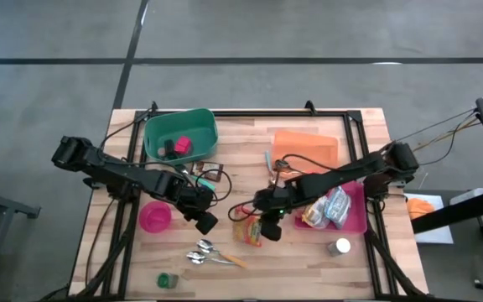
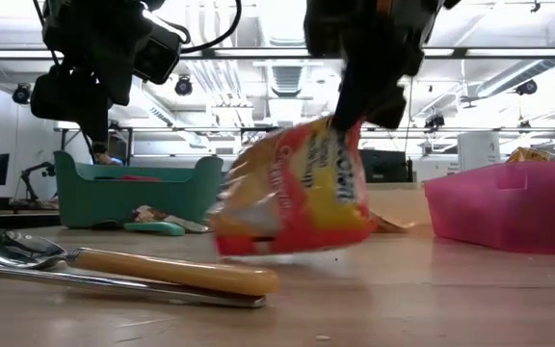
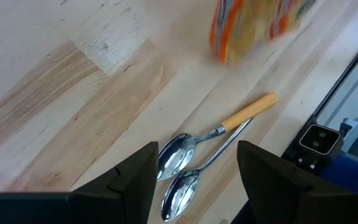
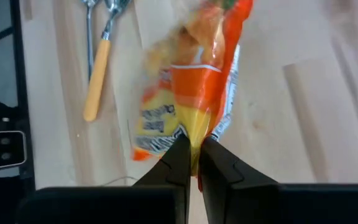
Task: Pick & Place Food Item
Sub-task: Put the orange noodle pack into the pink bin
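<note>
An orange and yellow snack bag (image 2: 292,193) hangs under my right gripper (image 4: 197,163), which is shut on it over the middle of the table, left of the pink tray (image 1: 357,220). In the high view the bag (image 1: 246,231) shows just left of that gripper (image 1: 268,230). My left gripper (image 3: 194,180) is open and holds nothing. It hovers over the two spoons (image 3: 185,168), beside the pink bowl (image 1: 154,216). My right gripper pinches the snack bag's upper edge (image 4: 199,134) between its two fingers, slanting down from the table's right side. The bag hangs tilted below the fingers. Its lower end (image 2: 249,246) is close over the table; whether it touches the wood I cannot tell.
The pink tray holds several food packets (image 1: 329,208). A green bin (image 1: 180,136) with a red item stands at the far left, an orange pouch (image 1: 306,149) at the far right. A silver can (image 1: 339,247) and a small green piece (image 1: 167,279) lie near the front edge.
</note>
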### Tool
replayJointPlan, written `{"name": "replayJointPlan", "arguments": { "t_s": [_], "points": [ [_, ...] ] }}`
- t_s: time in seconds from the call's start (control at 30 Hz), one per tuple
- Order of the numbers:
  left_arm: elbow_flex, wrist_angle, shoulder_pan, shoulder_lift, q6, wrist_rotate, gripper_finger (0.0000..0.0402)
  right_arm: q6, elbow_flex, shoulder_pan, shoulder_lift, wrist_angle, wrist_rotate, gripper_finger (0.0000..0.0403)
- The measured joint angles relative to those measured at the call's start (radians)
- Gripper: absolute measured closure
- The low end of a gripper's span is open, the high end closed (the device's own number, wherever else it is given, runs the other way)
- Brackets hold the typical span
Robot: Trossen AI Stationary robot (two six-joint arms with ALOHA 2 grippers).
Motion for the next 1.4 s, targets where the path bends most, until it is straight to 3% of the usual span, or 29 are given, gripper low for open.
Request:
{"name": "replayJointPlan", "arguments": {
  "t_s": [0.53,0.83,1.23,1.4],
  "points": [
    [0.0,0.0,0.0,0.0,0.0,0.0,0.0182,0.058,0.001,0.0,-0.275,-0.221,0.159,0.039],
    [0.0,0.0,0.0,0.0,0.0,0.0,0.0182,0.194,0.001,0.0,-0.406,-0.392,0.238,0.039],
    [0.0,0.0,0.0,0.0,0.001,0.0,0.0182,0.328,0.003,0.0,-0.519,-0.559,0.261,0.039],
    [0.0,-0.001,0.0,0.0,0.008,-0.001,0.0182,0.363,0.068,0.0,-0.53,-0.748,0.261,0.039]
  ]
}}
